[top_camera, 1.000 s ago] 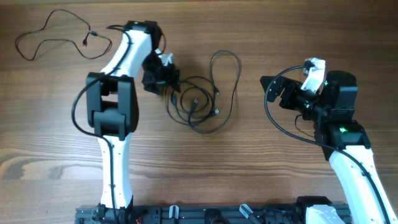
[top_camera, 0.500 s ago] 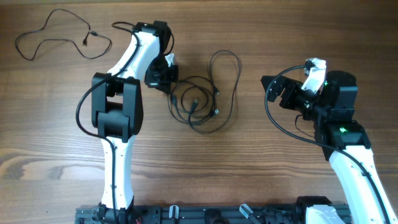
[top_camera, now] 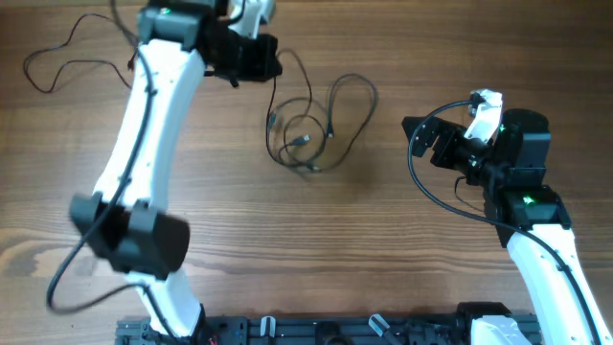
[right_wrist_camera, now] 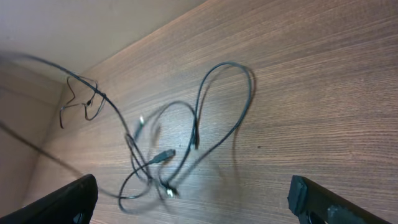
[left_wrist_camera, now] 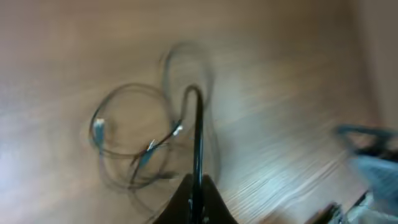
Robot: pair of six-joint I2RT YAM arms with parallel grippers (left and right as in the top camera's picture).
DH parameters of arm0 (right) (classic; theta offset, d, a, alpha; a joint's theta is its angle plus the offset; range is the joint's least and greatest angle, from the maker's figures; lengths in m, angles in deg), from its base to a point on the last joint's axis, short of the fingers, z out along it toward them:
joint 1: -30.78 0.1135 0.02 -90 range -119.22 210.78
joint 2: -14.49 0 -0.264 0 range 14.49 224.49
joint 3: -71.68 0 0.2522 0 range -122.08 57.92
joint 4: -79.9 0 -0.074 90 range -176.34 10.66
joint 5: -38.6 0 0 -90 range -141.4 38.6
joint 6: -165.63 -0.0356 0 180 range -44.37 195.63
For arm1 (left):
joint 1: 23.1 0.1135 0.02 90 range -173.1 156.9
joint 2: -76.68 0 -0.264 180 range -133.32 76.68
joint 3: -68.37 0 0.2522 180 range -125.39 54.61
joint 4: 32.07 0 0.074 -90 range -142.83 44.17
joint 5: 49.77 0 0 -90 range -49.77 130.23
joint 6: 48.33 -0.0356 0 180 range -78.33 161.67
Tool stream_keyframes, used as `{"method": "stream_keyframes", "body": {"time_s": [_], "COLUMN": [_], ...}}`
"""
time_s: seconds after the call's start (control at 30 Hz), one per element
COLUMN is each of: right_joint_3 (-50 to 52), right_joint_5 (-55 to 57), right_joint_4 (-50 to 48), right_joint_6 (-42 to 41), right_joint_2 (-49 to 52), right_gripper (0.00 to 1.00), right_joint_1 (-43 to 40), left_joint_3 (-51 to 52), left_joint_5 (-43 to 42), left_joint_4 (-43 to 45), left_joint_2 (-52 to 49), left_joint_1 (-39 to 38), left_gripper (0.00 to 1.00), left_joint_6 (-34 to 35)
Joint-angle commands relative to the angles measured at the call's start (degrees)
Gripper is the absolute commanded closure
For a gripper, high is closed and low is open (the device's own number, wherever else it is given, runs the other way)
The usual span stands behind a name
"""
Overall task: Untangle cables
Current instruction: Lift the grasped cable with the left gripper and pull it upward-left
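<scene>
Progress showed: one loose cable [top_camera: 57, 59] lay far left. The left gripper [top_camera: 273, 62], clamped on a strand [left_wrist_camera: 198, 137], had lifted and swung back, drawing the tangle [top_camera: 306, 136] out at centre; the right gripper [top_camera: 421, 142] hung with fingers apart.

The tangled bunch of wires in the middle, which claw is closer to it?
Left. The left claw pinches a strand at the far-left edge of the bunch of wires. The right claw hangs open off to its right, touching nothing.
</scene>
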Motion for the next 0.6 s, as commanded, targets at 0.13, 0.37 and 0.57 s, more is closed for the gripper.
{"method": "stream_keyframes", "body": {"time_s": [0.13,0.37,0.57], "right_joint_3": [-1.2,-1.2,-1.2], "right_joint_5": [0.8,0.8,0.8], "right_joint_4": [-0.1,-0.2,-0.3], "right_joint_6": [0.6,-0.5,-0.9], "right_joint_2": [0.2,0.2,0.2], "right_gripper": [0.00,0.00,0.00], "right_joint_1": [0.3,0.3,0.3], "left_joint_3": [-0.8,-0.8,-0.8], "left_joint_5": [-8.4,-10.4,-9.5], "left_joint_4": [21.6,33.3,47.2], "left_joint_2": [13.6,19.4,21.3], "left_joint_1": [0.0,-0.5,-0.5], "left_gripper": [0.96,0.96,0.96], "left_joint_6": [8.0,9.6,9.9]}}
